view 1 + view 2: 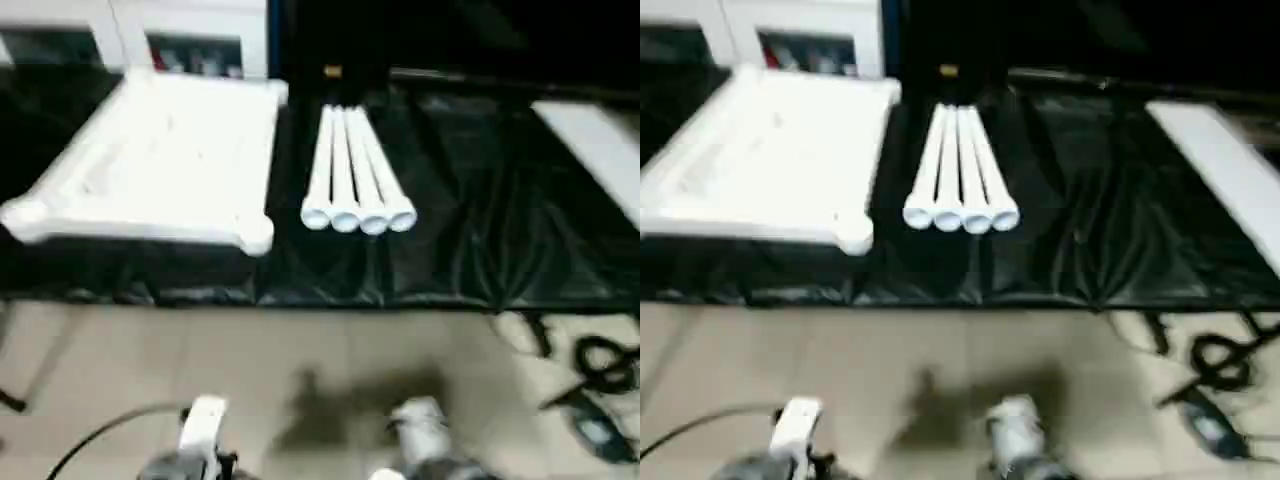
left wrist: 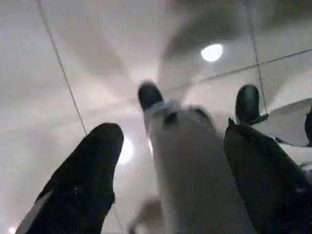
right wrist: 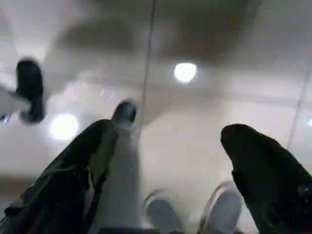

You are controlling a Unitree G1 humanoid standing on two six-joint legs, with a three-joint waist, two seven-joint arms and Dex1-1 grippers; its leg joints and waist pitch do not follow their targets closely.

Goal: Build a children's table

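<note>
Left wrist view has my left claw (image 2: 170,161) with its fingers (image 2: 80,185) spread apart, gripping nothing, over pale floor tiles; my right claw (image 3: 165,170) is likewise spread and bare. Both hang low, well short of the black-draped platform (image 1: 480,230) ahead. There the tabletop (image 1: 160,160) lies toward my left arm, and the four legs (image 1: 355,170) lie bunched just beside it, long axes running away from me, open ends nearest, roughly midway between my arms.
</note>
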